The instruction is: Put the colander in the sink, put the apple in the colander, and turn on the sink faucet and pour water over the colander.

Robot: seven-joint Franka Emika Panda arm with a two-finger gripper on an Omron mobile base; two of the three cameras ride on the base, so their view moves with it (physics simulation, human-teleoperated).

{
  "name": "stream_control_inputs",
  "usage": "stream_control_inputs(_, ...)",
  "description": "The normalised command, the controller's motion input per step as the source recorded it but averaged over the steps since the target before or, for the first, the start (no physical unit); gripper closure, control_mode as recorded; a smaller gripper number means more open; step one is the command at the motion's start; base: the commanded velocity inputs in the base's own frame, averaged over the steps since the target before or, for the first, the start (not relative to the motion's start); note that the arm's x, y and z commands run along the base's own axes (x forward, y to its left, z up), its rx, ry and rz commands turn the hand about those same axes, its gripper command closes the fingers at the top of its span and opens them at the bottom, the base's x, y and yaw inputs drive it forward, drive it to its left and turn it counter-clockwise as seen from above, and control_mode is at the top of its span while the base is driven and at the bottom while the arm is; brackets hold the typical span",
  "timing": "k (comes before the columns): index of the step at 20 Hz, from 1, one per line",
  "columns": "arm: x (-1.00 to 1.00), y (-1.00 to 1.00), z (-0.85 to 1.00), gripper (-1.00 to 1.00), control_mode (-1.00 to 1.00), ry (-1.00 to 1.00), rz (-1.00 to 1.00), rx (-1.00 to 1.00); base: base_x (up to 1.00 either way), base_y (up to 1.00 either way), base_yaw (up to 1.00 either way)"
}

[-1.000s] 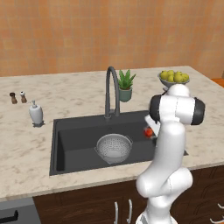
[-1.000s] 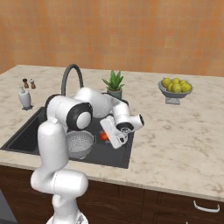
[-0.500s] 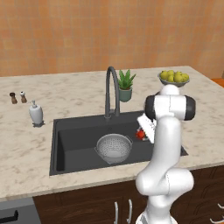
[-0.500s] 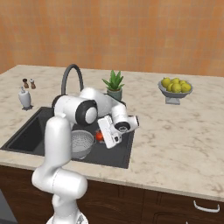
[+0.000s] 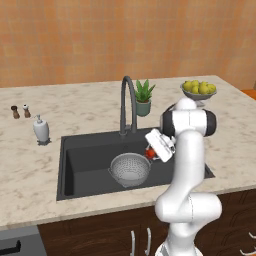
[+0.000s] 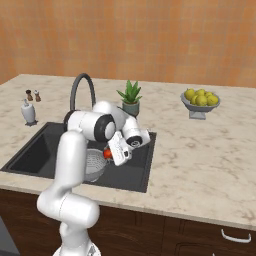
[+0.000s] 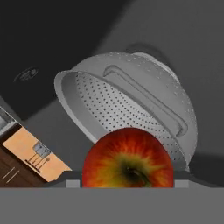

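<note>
The silver perforated colander [image 5: 130, 170] [image 6: 92, 162] stands upright on the floor of the dark grey sink [image 5: 85, 160] [image 6: 35, 150]. My gripper [image 5: 150, 152] [image 6: 108, 154] is shut on the red apple [image 5: 149, 153] [image 6: 107, 153], holding it in the air just right of the colander's rim. In the hand view the apple [image 7: 127, 162] sits low and close, covering the fingertips, with the colander [image 7: 131, 100] beyond it. The dark gooseneck faucet [image 5: 127, 100] [image 6: 80, 90] rises behind the basin; no water is visible.
A footed bowl of yellow-green fruit [image 5: 198, 90] [image 6: 200, 100] stands at the back right. A potted plant [image 5: 144, 97] [image 6: 130, 97] is beside the faucet. A white soap dispenser [image 5: 41, 130] [image 6: 27, 111] and two small shakers [image 5: 20, 111] [image 6: 32, 95] stand left of the sink.
My gripper has carried the apple leftward from the sink's right edge to beside the colander's rim. The colander has not moved.
</note>
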Motion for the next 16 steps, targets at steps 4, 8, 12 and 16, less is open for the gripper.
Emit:
stream_control_inputs(4, 0.28, 0.2, -0.33, 1.0, -1.0, 0.05, 0.0, 0.0, 0.0, 0.0, 0.0)
stream_control_inputs(8, 0.12, 0.24, -0.3, 1.0, -1.0, 0.03, 0.0, -0.06, 0.0, 0.0, 0.0)
stream_control_inputs(12, 0.18, 0.33, -0.17, 1.0, -1.0, 0.02, 0.0, -0.06, 0.0, 0.0, 0.0)
stream_control_inputs(16, 0.01, 0.3, -0.03, 1.0, -1.0, 0.01, 0.0, -0.03, 0.0, 0.0, 0.0)
